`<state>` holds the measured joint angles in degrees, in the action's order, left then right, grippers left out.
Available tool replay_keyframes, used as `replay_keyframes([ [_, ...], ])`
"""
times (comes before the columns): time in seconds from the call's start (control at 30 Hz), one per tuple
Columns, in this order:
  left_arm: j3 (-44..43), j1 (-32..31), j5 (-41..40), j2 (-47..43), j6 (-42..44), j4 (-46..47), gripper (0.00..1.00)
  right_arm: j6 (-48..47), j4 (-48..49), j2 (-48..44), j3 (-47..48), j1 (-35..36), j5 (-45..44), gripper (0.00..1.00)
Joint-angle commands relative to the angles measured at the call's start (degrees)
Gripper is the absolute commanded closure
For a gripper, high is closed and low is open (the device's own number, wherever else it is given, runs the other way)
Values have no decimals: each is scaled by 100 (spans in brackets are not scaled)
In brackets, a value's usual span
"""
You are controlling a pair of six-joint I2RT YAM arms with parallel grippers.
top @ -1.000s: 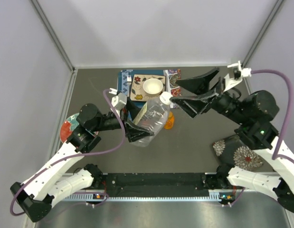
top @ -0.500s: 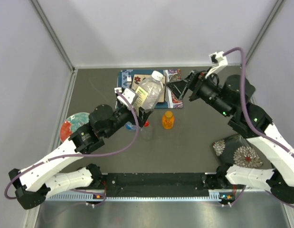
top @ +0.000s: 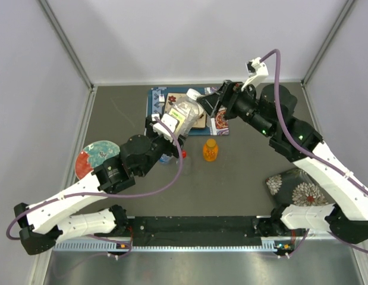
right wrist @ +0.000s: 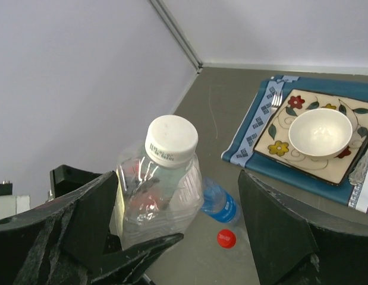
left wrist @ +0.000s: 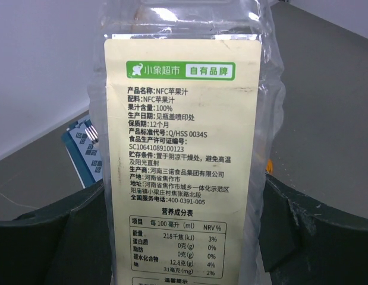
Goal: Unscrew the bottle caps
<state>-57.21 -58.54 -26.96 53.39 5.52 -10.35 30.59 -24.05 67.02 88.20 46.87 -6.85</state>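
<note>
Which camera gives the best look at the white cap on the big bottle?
Right wrist: the white cap shows large and unobstructed, framed by the open right gripper. The top view shows it small, beside that gripper. The left wrist sees only the label on the bottle, no cap.

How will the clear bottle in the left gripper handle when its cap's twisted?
Probably light: the clear bottle looks empty. Its thin walls look creased, so it may buckle in the left gripper. It could slip round when the white cap is turned.

Free room around the white cap (right wrist: 170,139)
</note>
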Motion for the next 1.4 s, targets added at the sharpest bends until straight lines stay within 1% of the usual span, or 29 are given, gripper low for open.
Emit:
replay_keyframes([
  [0.0, -10, -69, -46, -144, 55, 411, 74, 166, 506, 231, 232, 33, 52, 18],
  [0.27, 166, -105, 191, -346, 28, 534, 74, 307, 858, 540, 329, 33, 246, 19],
  [0.37, 201, -113, 226, -390, 28, 534, 73, 351, 964, 566, 250, 32, 202, 21],
  [0.47, 237, -113, 235, -399, 19, 534, 73, 369, 1157, 522, 83, 24, 149, 26],
  [0.57, 263, -113, 244, -408, 19, 551, 73, 369, 1245, 513, 13, 24, 210, 36],
  [0.6, 280, -113, 244, -417, 2, 560, 73, 369, 1245, 522, 4, 24, 245, 43],
  [0.7, 289, -113, 244, -443, 19, 578, 73, 360, 1254, 548, -31, 24, 360, 50],
  [0.77, 289, -113, 218, -469, 28, 595, 72, 378, 1254, 575, -40, 24, 508, 50],
  [0.9, 289, -122, 200, -487, 37, 622, 72, 439, 1254, 566, -154, 24, 571, 41],
  [1.0, 298, -122, 209, -504, 20, 639, 72, 439, 1236, 540, -216, 24, 580, 41],
  [1.13, 316, -122, 235, -496, 11, 657, 71, 430, 1236, 522, -260, 24, 588, 45],
  [1.17, 316, -122, 244, -513, 11, 657, 71, 430, 1236, 522, -260, 24, 597, 49],
  [1.23, 316, -122, 253, -505, 2, 648, 71, 430, 1245, 513, -286, 24, 606, 53],
  [1.27, 316, -122, 261, -505, 11, 666, 71, 430, 1254, 505, -295, 24, 606, 60],
  [1.33, 333, -122, 261, -513, 11, 657, 71, 439, 1289, 487, -330, 24, 606, 69],
  [1.37, 342, -122, 270, -522, 11, 657, 71, 422, 1359, 470, -365, 24, 624, 80],
])
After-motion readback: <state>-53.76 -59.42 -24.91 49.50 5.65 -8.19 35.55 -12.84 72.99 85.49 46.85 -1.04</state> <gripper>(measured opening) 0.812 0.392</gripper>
